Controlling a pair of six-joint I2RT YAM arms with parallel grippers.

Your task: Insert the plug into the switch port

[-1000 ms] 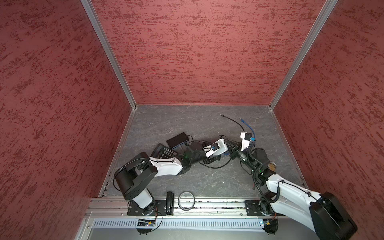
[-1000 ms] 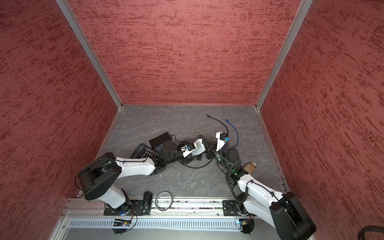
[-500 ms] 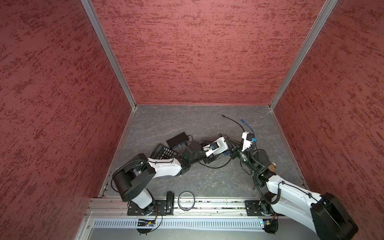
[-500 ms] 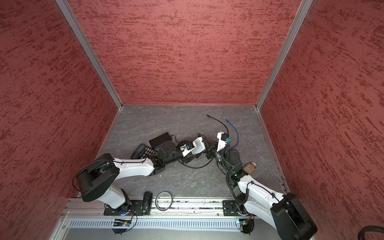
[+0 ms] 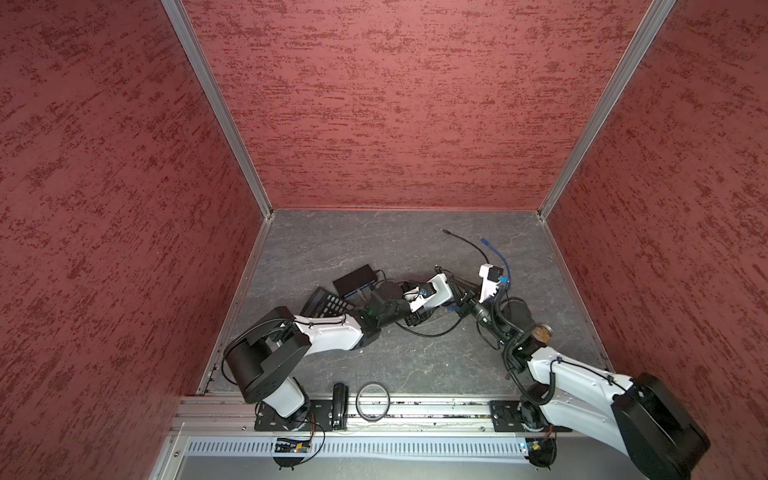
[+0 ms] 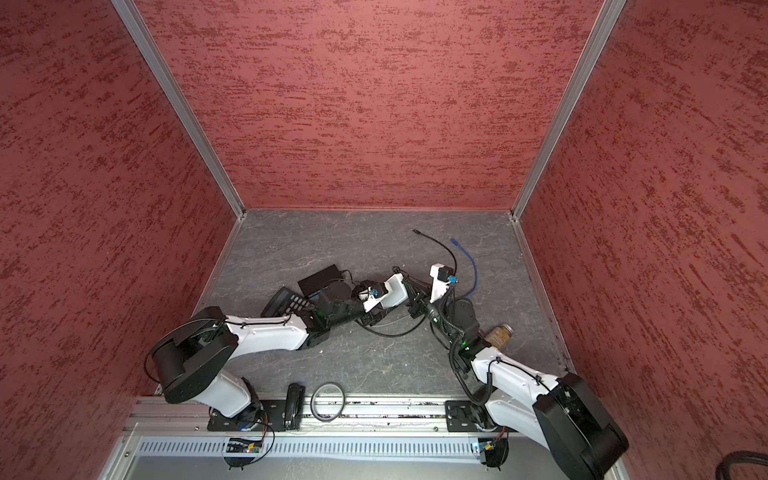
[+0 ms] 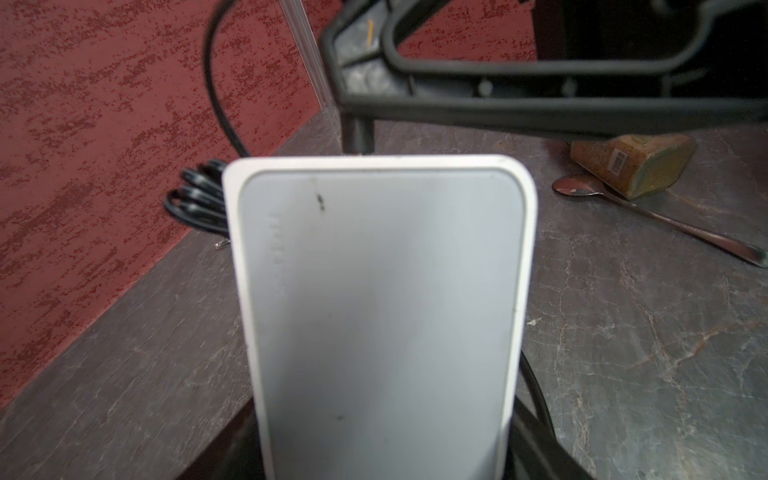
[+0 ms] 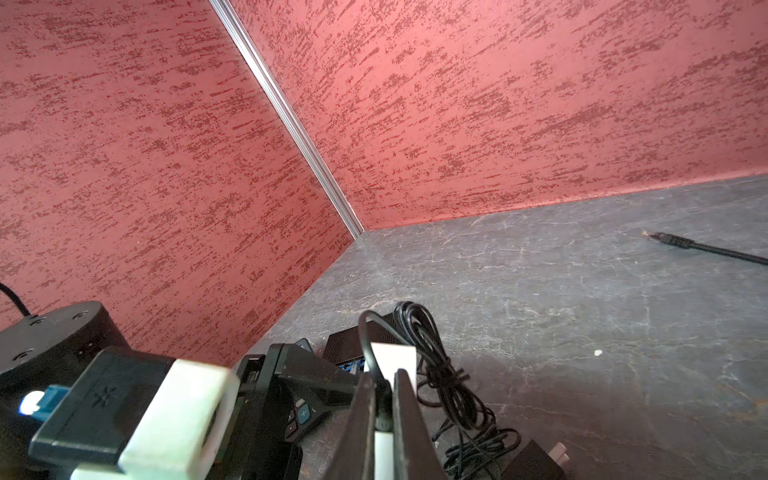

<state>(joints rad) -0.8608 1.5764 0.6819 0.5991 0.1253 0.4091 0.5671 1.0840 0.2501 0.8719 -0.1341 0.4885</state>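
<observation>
The white switch [image 7: 382, 299] fills the left wrist view, lifted off the floor and standing out from my left gripper [image 5: 419, 318], which is shut on its near end; the jaws are hidden behind it. My right gripper [image 8: 384, 378] is shut on the black plug [image 8: 382, 419], whose thin black cable [image 8: 365, 332] loops up from between the fingers. In both top views the right gripper [image 5: 461, 299] meets the far end of the switch at mid-floor. The plug is at the switch's far edge [image 7: 361, 156]. The port is hidden, so I cannot tell whether the plug is in it.
A black box [image 5: 354, 279] and a keypad device [image 5: 326, 303] lie behind the left arm. A coil of black cable [image 8: 440, 374], a loose black lead [image 5: 461, 239] and a blue cable [image 5: 496, 253] lie nearby. A jar [image 7: 631, 162] and a spoon [image 7: 665, 220] are to the right.
The left gripper with the switch has shifted slightly to the left. The right arm has barely moved. Both grips are the same.
</observation>
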